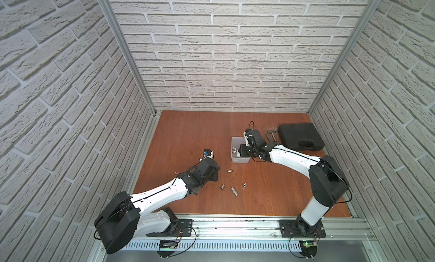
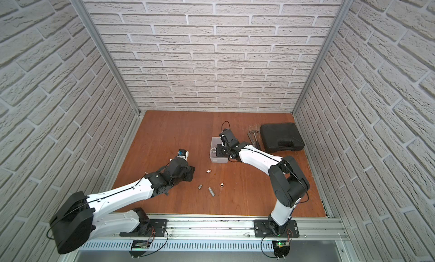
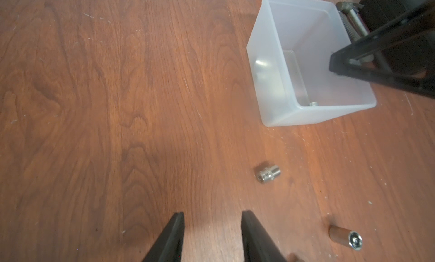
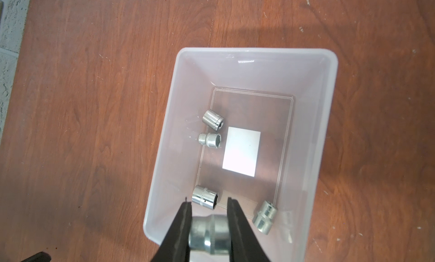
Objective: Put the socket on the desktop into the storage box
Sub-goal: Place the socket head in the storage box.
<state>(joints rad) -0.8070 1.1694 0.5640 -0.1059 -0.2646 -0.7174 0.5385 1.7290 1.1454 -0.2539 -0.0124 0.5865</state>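
Observation:
The right wrist view shows my right gripper (image 4: 208, 200) shut on a silver socket (image 4: 209, 235), held above the near end of the pale storage box (image 4: 329, 108). Several sockets lie on the box floor, one of them (image 4: 213, 120) beside the white square mark. In both top views this gripper (image 1: 242, 152) hangs over the box (image 1: 232, 145). On the desktop (image 1: 188, 136), several sockets lie loose, among them a stepped one (image 1: 229, 171) and a long one (image 1: 234, 192). My left gripper (image 3: 213, 215) is open and empty above bare wood, short of the stepped socket (image 3: 267, 175).
A black plastic case (image 1: 300, 137) lies at the back right, with metal tools (image 1: 270, 136) between it and the box. Brick-pattern walls enclose the desktop on three sides. An aluminium rail (image 1: 235, 225) carrying both arm bases runs along the front edge.

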